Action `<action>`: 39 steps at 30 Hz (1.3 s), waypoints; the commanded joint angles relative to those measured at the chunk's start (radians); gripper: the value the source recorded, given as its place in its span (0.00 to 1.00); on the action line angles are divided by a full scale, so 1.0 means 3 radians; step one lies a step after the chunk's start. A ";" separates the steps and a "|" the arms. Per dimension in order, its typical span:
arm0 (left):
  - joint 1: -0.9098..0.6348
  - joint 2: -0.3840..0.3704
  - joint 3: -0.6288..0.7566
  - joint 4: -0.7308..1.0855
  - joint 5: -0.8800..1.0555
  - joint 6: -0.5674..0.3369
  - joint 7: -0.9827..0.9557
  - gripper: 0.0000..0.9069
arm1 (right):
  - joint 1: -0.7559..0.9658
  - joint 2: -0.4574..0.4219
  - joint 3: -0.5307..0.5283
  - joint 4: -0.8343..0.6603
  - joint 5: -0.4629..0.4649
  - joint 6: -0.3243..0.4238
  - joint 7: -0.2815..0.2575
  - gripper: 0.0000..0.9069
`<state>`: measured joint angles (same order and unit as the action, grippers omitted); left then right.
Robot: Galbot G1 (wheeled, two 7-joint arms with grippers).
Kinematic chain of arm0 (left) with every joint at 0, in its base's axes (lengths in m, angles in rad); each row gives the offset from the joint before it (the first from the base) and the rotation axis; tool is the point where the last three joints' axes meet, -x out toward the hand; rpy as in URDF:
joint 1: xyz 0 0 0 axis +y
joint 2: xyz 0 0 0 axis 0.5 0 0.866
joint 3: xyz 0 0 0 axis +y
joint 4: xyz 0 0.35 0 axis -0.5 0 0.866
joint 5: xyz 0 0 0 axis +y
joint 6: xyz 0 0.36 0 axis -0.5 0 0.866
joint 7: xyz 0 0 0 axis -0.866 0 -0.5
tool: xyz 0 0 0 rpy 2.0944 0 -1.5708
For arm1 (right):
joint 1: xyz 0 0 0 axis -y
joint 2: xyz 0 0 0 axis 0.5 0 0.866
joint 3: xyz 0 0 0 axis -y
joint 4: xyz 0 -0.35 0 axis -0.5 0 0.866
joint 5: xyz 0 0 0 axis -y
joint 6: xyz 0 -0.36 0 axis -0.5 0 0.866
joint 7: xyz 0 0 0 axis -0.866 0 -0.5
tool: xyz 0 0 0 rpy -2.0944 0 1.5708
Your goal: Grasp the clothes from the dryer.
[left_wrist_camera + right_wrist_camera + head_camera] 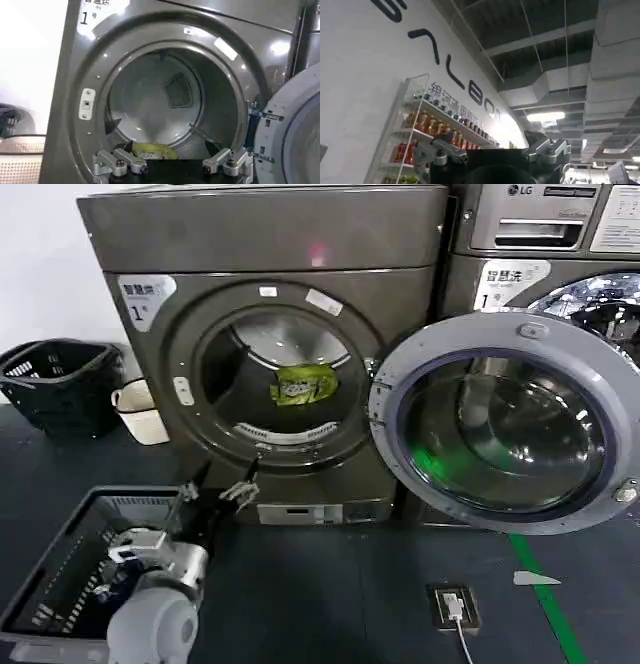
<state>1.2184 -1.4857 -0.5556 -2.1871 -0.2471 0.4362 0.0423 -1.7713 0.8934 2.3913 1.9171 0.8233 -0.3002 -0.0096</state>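
Observation:
The dryer (270,244) stands with its round mouth uncovered and its door (510,424) swung out to the right. Inside the drum lie the clothes (303,385), a small yellow-green bundle with dark marks. My left gripper (213,490) hovers open in front of the dryer, below the mouth's lower left rim and well short of the bundle. In the left wrist view the gripper (172,167) has nothing between its fingers, and the clothes (150,150) show just beyond them on the drum floor of the dryer (150,30). My right gripper (492,152) is open, pointing up at a ceiling and shelves.
A grey slatted basket (60,574) sits on the floor under my left arm. A black basket (60,379) and a white bucket (140,409) stand left of the dryer. The LG machine (550,224) is at right. A floor socket with cable (452,606) lies ahead.

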 commanded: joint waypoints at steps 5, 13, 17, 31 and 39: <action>0.0008 0.0008 -0.0006 -0.0015 0.0011 -0.0004 -0.0001 1.00 | -0.0022 0.0011 -0.0015 -0.0008 0.0037 0.0279 -0.0042 1.00; 0.0018 0.0018 -0.0017 -0.0031 0.0009 -0.0005 -0.0001 1.00 | -0.0049 0.0010 0.0015 -0.0033 0.0040 0.0365 -0.0046 1.00; 0.0005 0.0013 -0.0019 -0.0028 0.0020 0.0003 0.0000 1.00 | -0.0049 0.0010 0.0024 -0.0042 0.0040 0.0375 -0.0054 1.00; -0.0048 0.0019 -0.0019 0.0040 0.0128 0.0021 0.0001 1.00 | -0.0036 0.0012 0.0018 -0.0053 0.0032 0.0401 -0.0065 1.00; -0.0048 0.0034 -0.0028 0.0046 0.0126 0.0017 0.0000 1.00 | -0.0038 0.0014 0.0003 -0.0057 0.0029 0.0446 -0.0067 1.00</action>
<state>1.2038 -1.4757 -0.5639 -2.1736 -0.2101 0.4412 0.0424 -1.7826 0.8965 2.3925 1.8996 0.8323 -0.1701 -0.0302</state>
